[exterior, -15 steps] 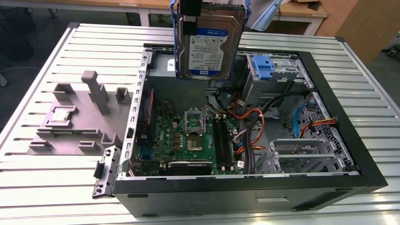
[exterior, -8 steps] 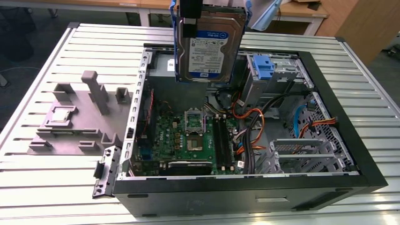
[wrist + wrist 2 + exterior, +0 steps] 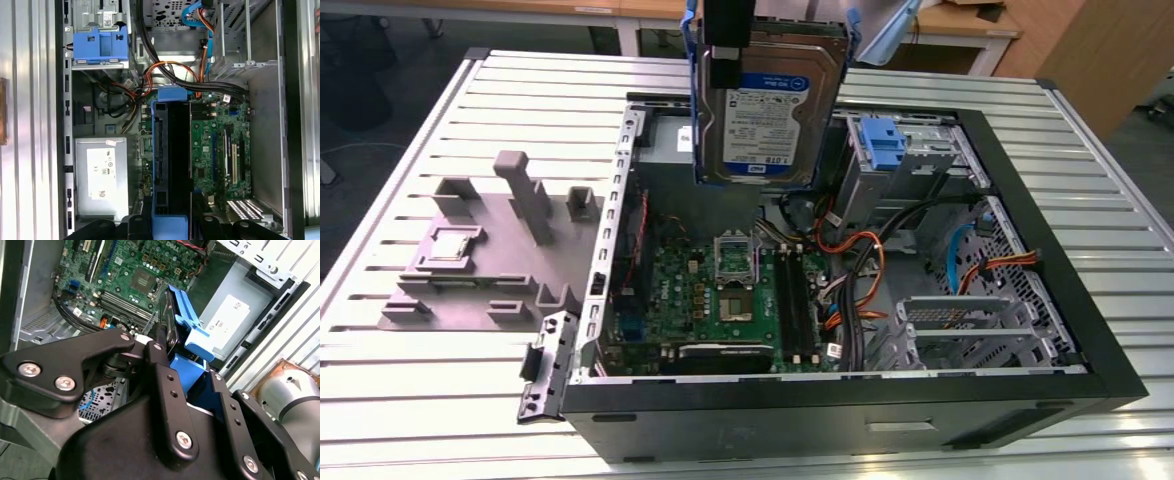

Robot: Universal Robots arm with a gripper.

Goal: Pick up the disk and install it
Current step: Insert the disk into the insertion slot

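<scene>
The disk (image 3: 767, 110), a grey-metal drive with a white-and-blue label and a blue bracket, hangs upright above the back of the open computer case (image 3: 854, 405). My gripper (image 3: 727, 25) is shut on its upper end in the exterior view. In the first wrist view the disk (image 3: 172, 155) appears edge-on over the motherboard (image 3: 220, 150), with the black fingers (image 3: 137, 225) beside its blue bracket. In the second wrist view the disk (image 3: 175, 322) juts out past the fingers (image 3: 157, 365).
Inside the case are a grey power-supply box (image 3: 100, 172), a silver cage with a blue latch (image 3: 894, 150), orange and black cables (image 3: 861, 270) and a second drive cage (image 3: 961, 335). A grey fixture (image 3: 480, 250) stands on the slatted table (image 3: 400, 380) at the exterior view's left.
</scene>
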